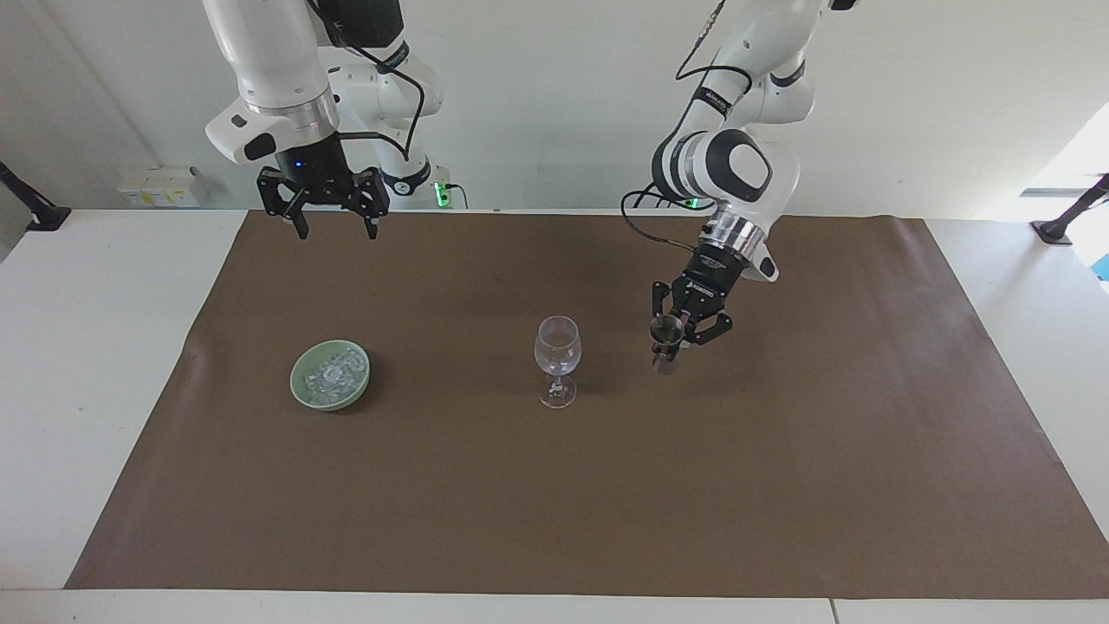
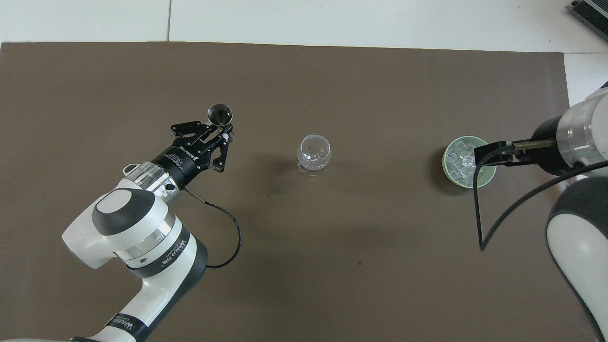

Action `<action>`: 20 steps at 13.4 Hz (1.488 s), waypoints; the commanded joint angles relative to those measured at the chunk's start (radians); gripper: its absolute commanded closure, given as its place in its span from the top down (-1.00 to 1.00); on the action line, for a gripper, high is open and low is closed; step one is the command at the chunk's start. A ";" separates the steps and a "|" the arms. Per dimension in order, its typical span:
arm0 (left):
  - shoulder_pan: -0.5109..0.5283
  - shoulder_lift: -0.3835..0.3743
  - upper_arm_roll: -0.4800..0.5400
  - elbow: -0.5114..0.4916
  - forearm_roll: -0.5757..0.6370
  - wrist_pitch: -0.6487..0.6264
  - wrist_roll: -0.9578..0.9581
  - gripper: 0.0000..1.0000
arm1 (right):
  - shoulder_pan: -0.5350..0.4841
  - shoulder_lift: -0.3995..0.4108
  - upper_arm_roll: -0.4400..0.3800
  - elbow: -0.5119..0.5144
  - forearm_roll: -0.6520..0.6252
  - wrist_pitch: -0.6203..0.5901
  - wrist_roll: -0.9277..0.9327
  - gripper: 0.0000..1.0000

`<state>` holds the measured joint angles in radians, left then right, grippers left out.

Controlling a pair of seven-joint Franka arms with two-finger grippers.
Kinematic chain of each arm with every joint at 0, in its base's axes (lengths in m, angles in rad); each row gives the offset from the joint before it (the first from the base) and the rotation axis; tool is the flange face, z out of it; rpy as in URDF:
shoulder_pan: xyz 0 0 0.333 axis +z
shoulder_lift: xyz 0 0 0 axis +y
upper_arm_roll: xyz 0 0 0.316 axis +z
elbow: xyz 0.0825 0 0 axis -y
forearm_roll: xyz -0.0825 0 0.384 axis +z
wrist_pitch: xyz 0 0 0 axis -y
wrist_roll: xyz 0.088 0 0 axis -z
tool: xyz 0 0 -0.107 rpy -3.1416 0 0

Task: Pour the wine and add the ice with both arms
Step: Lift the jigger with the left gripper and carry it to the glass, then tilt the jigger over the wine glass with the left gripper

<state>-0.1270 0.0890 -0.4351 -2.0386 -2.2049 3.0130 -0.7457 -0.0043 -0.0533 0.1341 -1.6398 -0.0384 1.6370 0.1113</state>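
Observation:
A clear wine glass (image 1: pixel 557 347) (image 2: pixel 313 151) stands upright at the middle of the brown mat. My left gripper (image 1: pixel 669 340) (image 2: pixel 223 131) hangs in the air beside the glass, toward the left arm's end of the table. It is shut on a small steel jigger (image 1: pixel 665 334) (image 2: pixel 220 113), whose round mouth shows from above. Ice (image 1: pixel 333 371) (image 2: pixel 458 159) lies as clear chunks in a pale green bowl (image 1: pixel 299 386) (image 2: pixel 485 179) toward the right arm's end. My right gripper (image 1: pixel 331 227) (image 2: pixel 489 152) waits open and empty, high above the mat's edge by the robots.
The brown mat (image 1: pixel 554 503) covers most of the white table (image 1: pixel 87 347). A black cable (image 2: pixel 477 213) loops down from the right wrist. A black cable (image 2: pixel 223 247) trails from the left wrist over the mat.

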 commanded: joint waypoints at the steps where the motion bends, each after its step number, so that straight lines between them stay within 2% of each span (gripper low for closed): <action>1: -0.072 0.047 0.010 0.076 -0.015 0.088 -0.001 -1.00 | -0.014 -0.020 0.007 -0.018 0.002 -0.006 -0.025 1.00; 13: -0.175 0.124 0.015 0.186 -0.022 0.161 -0.001 -1.00 | -0.014 -0.020 0.007 -0.018 0.002 -0.008 -0.025 1.00; 16: -0.180 0.136 0.016 0.192 0.019 0.161 0.000 -1.00 | -0.014 -0.020 0.007 -0.020 0.002 -0.006 -0.025 1.00; 20: -0.191 0.136 0.015 0.189 0.132 0.161 0.005 -1.00 | -0.014 -0.019 0.005 -0.020 0.002 -0.006 -0.025 1.00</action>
<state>-0.2864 0.2112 -0.4351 -1.8765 -2.1125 3.1461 -0.7435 -0.0043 -0.0534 0.1341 -1.6399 -0.0384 1.6370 0.1113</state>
